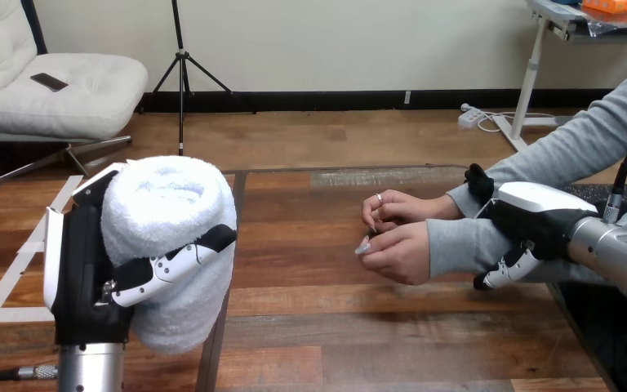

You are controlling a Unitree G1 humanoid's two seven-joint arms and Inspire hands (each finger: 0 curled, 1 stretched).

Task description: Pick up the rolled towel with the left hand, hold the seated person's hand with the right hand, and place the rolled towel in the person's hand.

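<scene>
The rolled white towel (171, 245) stands upright above the table's left part, with my left hand (90, 269) shut round it; a finger crosses its front and the palm covers its left side. The person's two hands (396, 237) are held together over the middle of the table, in grey sleeves reaching in from the right. My right hand (539, 216) is on the nearer wrist just behind the cuff, fingers (478, 181) above the sleeve and thumb at its lower, near side. The towel is well apart from the person's hands.
The wooden table (335, 327) has a dark seam (216, 343) running toward me under the towel. White tape strips (16, 273) lie on its left part. Bare tabletop lies between the towel and the person's hands.
</scene>
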